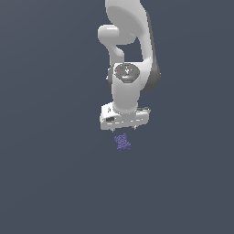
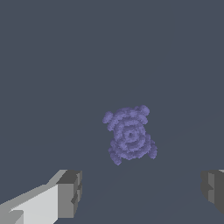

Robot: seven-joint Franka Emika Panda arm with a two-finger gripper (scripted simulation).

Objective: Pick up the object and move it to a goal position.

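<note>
The object [image 1: 122,142] is a small purple-blue bumpy clump lying on the dark grey floor, just in front of and below the white gripper [image 1: 124,130] in the exterior view. The gripper hangs from the white arm and points down, with only its short fingertips showing under the hand. In the wrist view the object [image 2: 129,134] lies beyond the gripper [image 2: 142,190], apart from both grey fingertips [image 2: 70,192], and nothing is between them. The jaws stand wide open, much wider than the object.
The plain dark grey floor [image 1: 50,173] fills both views. The white arm [image 1: 130,41] rises above the gripper at the top of the exterior view. No other objects or edges show.
</note>
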